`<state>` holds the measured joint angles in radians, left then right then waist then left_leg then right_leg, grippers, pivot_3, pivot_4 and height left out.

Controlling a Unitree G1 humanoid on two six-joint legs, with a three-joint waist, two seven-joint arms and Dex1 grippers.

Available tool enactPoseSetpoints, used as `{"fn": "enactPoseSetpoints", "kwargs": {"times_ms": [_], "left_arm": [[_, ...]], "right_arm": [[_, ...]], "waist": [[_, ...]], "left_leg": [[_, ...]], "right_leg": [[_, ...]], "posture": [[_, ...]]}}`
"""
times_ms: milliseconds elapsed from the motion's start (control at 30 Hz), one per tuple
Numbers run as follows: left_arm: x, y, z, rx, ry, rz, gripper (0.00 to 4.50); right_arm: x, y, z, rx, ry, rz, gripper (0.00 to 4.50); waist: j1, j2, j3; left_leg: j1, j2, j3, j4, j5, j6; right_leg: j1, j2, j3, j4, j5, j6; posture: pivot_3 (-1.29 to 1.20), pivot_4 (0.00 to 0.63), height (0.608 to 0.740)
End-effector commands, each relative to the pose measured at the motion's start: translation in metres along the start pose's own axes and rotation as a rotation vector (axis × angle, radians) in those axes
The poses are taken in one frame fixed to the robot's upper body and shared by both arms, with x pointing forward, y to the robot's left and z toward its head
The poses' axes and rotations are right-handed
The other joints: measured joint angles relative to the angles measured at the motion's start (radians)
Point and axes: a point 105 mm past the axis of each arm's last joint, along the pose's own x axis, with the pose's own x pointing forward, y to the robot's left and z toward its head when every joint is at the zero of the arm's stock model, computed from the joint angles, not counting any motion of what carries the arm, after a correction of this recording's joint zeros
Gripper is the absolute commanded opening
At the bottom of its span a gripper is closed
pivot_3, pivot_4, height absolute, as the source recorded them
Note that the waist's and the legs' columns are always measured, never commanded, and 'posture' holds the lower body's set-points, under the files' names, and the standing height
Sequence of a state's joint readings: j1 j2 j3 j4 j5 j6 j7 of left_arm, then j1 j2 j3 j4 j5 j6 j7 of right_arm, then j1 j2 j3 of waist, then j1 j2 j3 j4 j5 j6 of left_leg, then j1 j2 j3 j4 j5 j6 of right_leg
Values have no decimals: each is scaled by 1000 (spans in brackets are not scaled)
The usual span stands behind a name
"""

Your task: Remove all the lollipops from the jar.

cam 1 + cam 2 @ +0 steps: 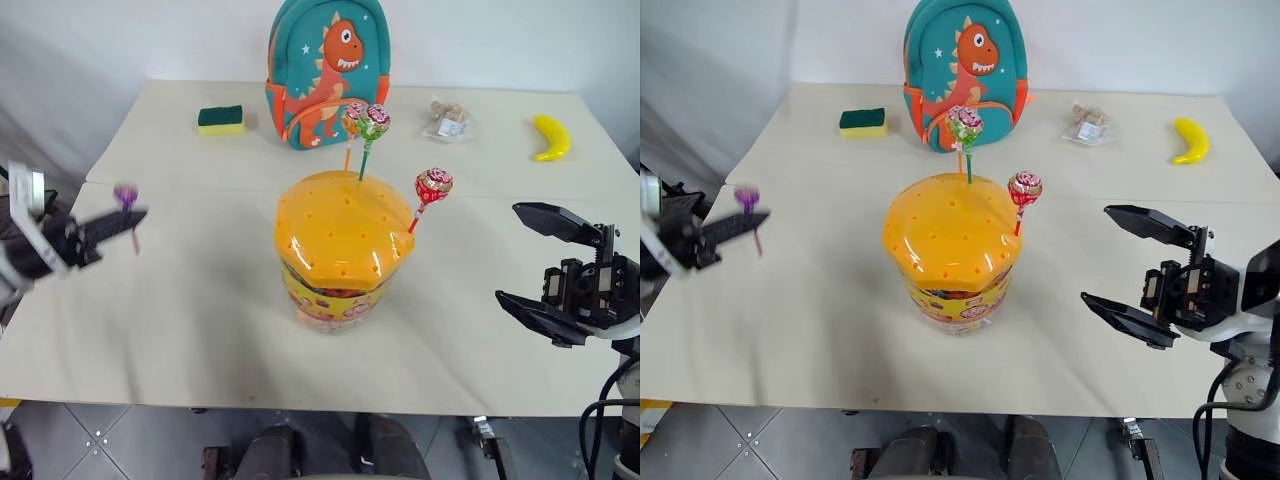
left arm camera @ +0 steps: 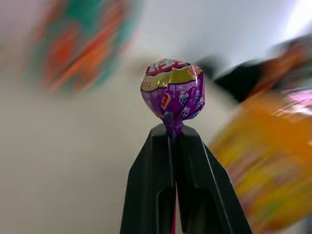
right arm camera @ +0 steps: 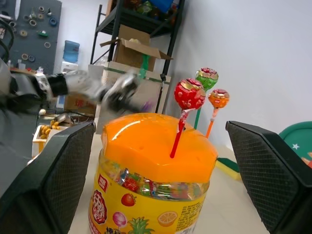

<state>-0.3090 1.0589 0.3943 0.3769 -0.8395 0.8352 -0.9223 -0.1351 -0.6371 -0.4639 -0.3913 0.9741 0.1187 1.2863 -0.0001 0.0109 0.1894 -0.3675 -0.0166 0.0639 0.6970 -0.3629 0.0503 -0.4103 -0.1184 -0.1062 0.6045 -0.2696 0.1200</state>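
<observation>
Orange-lidded jar stands mid-worktop, nearer the front edge. Three lollipops rise from holes in its lid: red lollipop, green lollipop and orange lollipop. Near the left edge, the left claw is clamped on the purple lollipop by its stick. By the right edge, the right claw gapes wide, empty.

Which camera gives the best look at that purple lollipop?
The left wrist view: the purple lollipop sits close up, its stick pinched in the left gripper. Both eye views show it small at the table's left; the right wrist view doesn't make it out.
</observation>
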Motion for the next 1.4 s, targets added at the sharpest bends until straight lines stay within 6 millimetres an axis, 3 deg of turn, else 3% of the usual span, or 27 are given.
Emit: {"fn": "enactPoseSetpoints", "kwargs": {"times_ms": [33,100,333,400,667,833,867,967,1100,1200,1300,1400], "left_arm": [[-26,13,-18,4,81,115,26],[-31,11,-35,-32,119,135,26],[-30,0,-68,-76,166,152,26],[-30,7,-72,-82,154,210,527],[-29,4,-70,-105,128,175,2768],[-46,14,-52,-39,33,169,4255],[-52,15,-47,5,12,152,4465],[-70,13,-29,202,-44,74,4465],[-68,-8,4,377,-164,-71,4465],[-45,-46,18,519,-192,-246,4465],[-22,-83,33,610,-267,-395,4465],[-3,-108,38,592,-301,-515,4465]], "right_arm": [[-8,1,-3,-33,37,23,4500],[-18,1,-7,-37,84,28,4500],[-40,-3,-16,-42,159,-9,4500],[-42,-4,-16,-45,162,-20,4500],[-49,-5,-18,-41,196,-41,4500],[-56,-10,-15,-54,207,-91,4500],[-57,-12,-12,-52,207,-108,4500],[-63,-20,-4,-27,223,-182,4500],[-72,-24,-2,46,282,-249,4500],[-71,-26,-4,78,295,-310,4500],[-60,-25,-5,117,250,-324,4500],[-44,-19,-12,148,247,-301,4500]], "waist": [[7,-2,0],[14,-3,0],[20,-2,0],[18,-2,0],[9,-1,0],[2,-1,0],[0,-1,0],[-2,-1,0],[6,-1,0],[7,-1,0],[9,-1,0],[8,-1,0]], "left_leg": [[-1,0,-2,0,0,0],[-2,0,-4,0,-1,0],[-2,-3,-7,0,-2,0],[-1,-3,-7,0,-2,0],[0,-2,-6,0,-2,0],[-1,-2,-6,0,-2,0],[-1,-2,-6,0,-2,0],[-1,-2,-6,0,-2,0],[-1,-3,-6,0,-2,-1],[-1,-3,-6,0,-4,-3],[-2,-3,-7,0,-4,-3],[-2,-3,-6,0,-2,0]], "right_leg": [[0,-1,1,0,0,0],[1,-10,3,-1,0,-1],[2,-15,2,-1,0,-1],[1,-15,2,0,-1,-2],[1,-14,2,1,-1,-2],[1,-14,2,1,-1,-2],[1,-14,2,1,-1,-2],[0,-14,1,1,-1,-2],[1,-16,1,-1,-1,-3],[1,-17,1,-2,-1,-2],[1,-17,1,-1,-1,-2],[1,-15,1,0,-1,-2]], "posture": [[0,150,740],[0,150,740],[0,150,740],[0,150,740],[0,150,740],[0,150,740],[0,150,740],[0,150,740],[0,150,740],[0,150,740],[0,150,740],[0,150,740]]}}
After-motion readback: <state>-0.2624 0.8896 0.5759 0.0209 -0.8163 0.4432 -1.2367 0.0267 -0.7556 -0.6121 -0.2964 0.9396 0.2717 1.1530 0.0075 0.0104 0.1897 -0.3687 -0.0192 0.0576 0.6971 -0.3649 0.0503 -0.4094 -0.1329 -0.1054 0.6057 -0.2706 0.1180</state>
